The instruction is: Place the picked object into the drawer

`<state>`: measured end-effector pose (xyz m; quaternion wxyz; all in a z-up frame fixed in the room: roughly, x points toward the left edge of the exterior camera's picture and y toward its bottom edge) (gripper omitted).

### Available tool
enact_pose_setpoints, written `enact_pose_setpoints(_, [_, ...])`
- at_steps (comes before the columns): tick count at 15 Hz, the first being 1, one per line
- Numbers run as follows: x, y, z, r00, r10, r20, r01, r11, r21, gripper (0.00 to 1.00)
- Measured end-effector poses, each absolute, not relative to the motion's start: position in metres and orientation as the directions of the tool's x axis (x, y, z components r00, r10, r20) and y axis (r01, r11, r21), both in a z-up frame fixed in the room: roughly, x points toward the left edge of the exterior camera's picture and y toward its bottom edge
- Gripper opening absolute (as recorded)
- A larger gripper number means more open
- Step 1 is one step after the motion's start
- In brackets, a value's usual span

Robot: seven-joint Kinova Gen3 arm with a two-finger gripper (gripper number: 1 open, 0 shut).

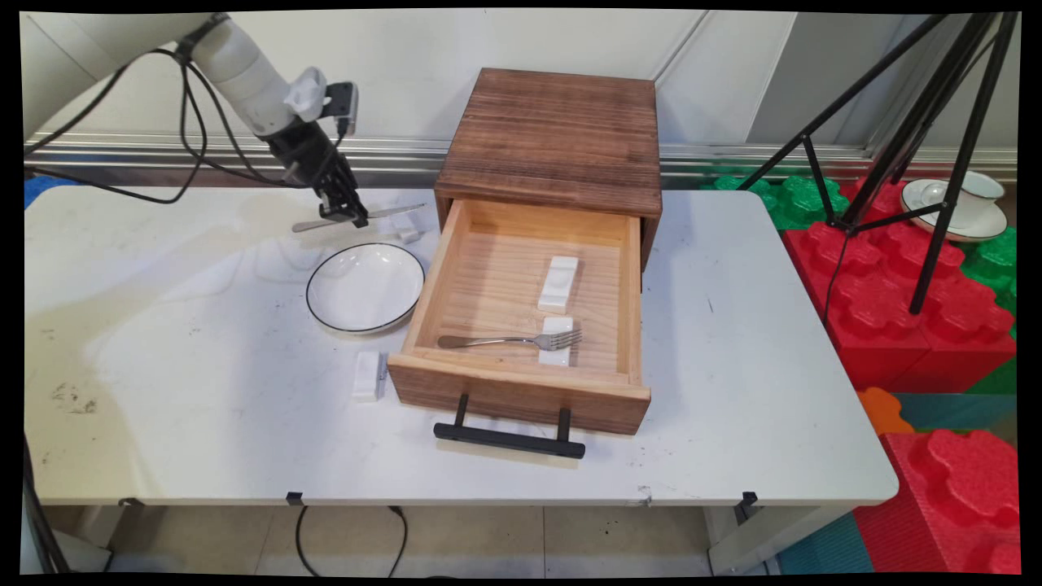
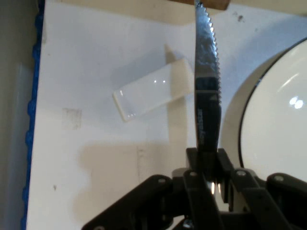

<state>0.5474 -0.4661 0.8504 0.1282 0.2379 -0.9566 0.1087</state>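
Note:
My black gripper is shut on a steel table knife and holds it level, a little above the table behind the white plate. In the hand view the gripper clamps the knife's handle, and the serrated blade points away toward the wooden box. A white ceramic rest lies on the table under and left of the blade; in the main view the rest is beside the drawer's corner.
A wooden box has its drawer pulled out, holding a fork and two white rests. Another white rest lies by the drawer's front left corner. A black tripod stands off the table's right end.

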Motion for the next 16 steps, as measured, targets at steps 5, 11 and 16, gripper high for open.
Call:
enact_pose_setpoints(5, [0.556,-0.448,0.876,-0.866,-0.395,0.306,-0.452,0.88,-0.142,0.0])
enact_pose_setpoints(11, [0.561,-0.428,0.907,-0.874,-0.355,0.333,-0.416,0.9,-0.132,0.0])
enact_pose_setpoints(16, [0.558,-0.409,0.937,-0.864,-0.324,0.386,-0.392,0.913,-0.112,0.0])
